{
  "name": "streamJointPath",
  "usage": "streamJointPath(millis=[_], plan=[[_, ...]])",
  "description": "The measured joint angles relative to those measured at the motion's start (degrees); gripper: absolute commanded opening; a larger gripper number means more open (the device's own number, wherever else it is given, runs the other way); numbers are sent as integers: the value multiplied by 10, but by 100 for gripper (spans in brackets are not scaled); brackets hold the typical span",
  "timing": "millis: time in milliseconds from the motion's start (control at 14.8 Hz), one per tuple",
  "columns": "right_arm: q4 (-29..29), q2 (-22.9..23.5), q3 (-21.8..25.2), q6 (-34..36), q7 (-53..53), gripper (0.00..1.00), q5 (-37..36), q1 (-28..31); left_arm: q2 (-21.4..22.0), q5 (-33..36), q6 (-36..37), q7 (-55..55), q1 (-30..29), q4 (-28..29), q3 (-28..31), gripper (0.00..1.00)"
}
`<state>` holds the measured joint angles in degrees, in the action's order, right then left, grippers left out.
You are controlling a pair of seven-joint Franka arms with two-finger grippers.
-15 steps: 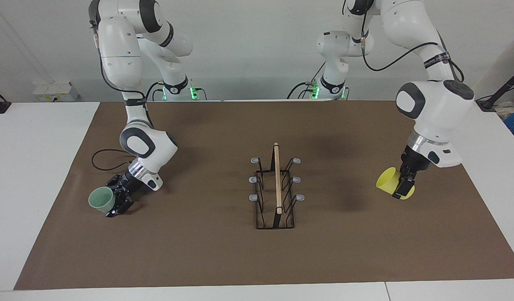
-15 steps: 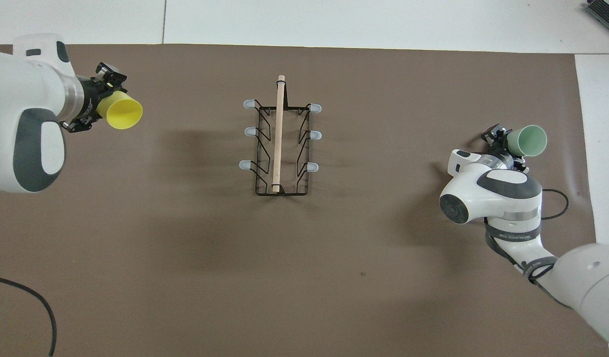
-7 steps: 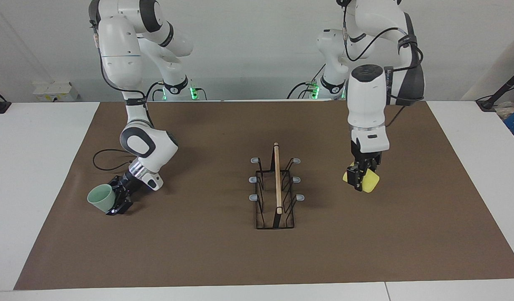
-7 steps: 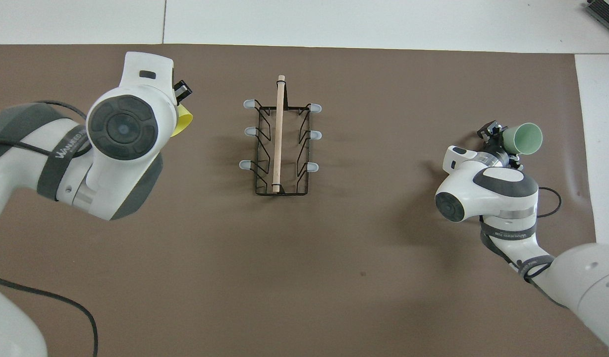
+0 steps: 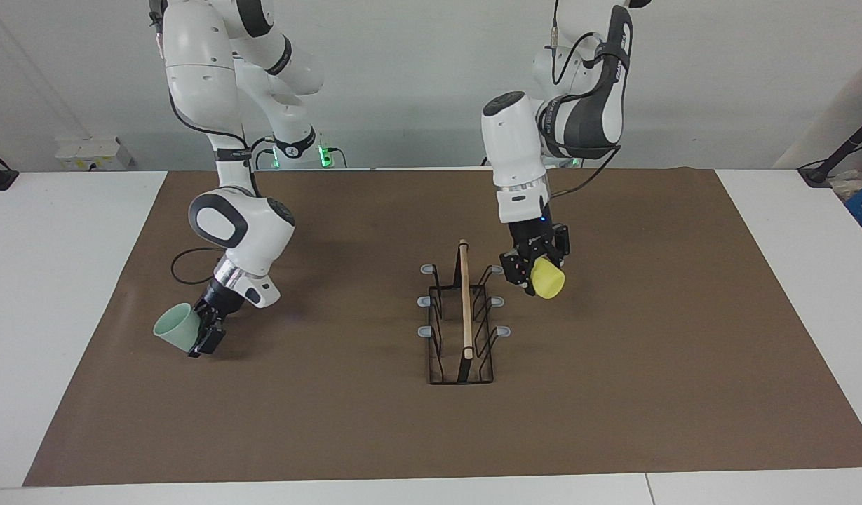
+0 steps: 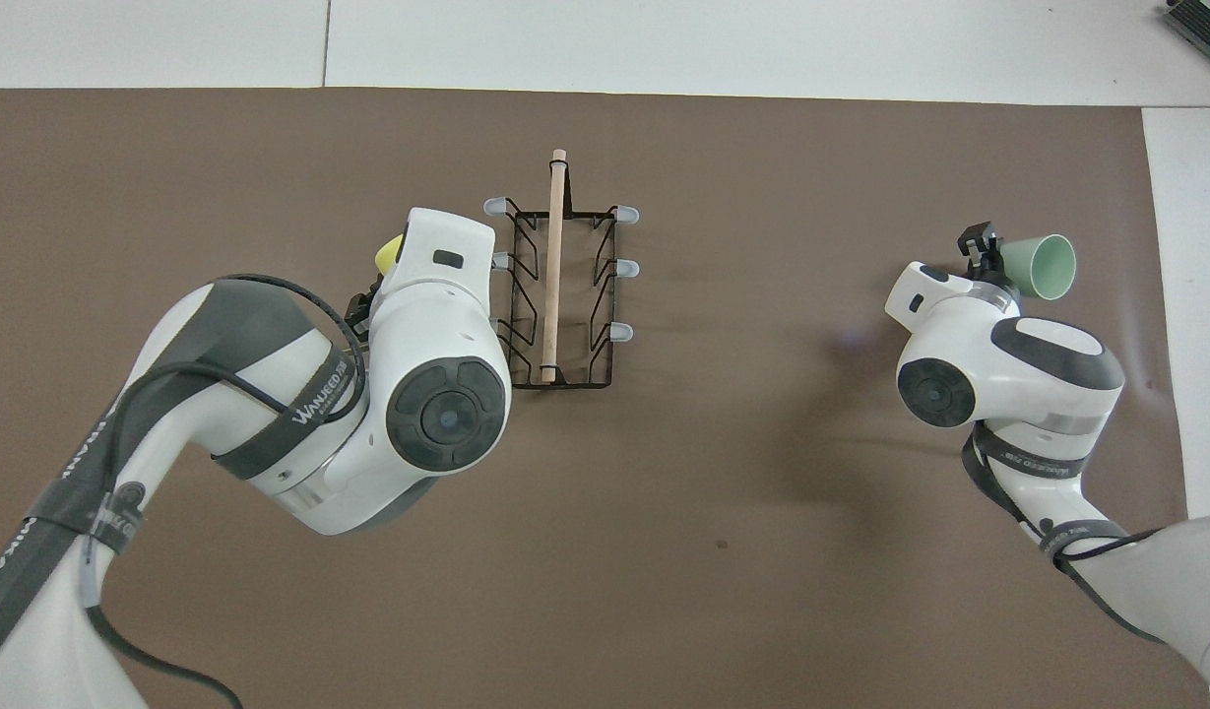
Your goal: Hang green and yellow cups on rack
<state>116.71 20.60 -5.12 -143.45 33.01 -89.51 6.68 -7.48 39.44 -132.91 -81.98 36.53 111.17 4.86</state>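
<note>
We have swung our left pincer (image 5: 531, 270) in from the left arm's end of the tabletop, so the yellow cup (image 5: 547, 279) it grips now hangs just beside the rack (image 5: 462, 315), near its prongs. Our right pincer (image 5: 207, 328) has lifted the green cup (image 5: 175, 328) slightly, well apart from the rack.

White arms, grey joints, black cables, black fingers (image 5: 207, 341)

Both views are evenly and brightly lit from above. Soft, diffuse shadows are cast on the brown mat (image 5: 374, 421) beneath each arm, and a fainter one beside the rack (image 5: 461, 315). Faint glare is seen on the mat near its right edge in the overhead view. Focus is sharp throughout, and straight edges are rendered without visible distortion.
</note>
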Motion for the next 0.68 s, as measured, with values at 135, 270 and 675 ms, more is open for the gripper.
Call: streamJointPath(millis=[135, 270, 675], plan=[[2, -19, -1, -8, 8, 0, 34, 0, 6, 10, -13, -4, 16, 14, 0, 0], [7, -40, -6, -9, 14, 0, 91, -3, 9, 23, -25, -5, 21, 25, 1, 0], [20, -90, -50, 11, 38, 0, 315, -4, 20, 30, -37, -8, 41, 52, -1, 71]])
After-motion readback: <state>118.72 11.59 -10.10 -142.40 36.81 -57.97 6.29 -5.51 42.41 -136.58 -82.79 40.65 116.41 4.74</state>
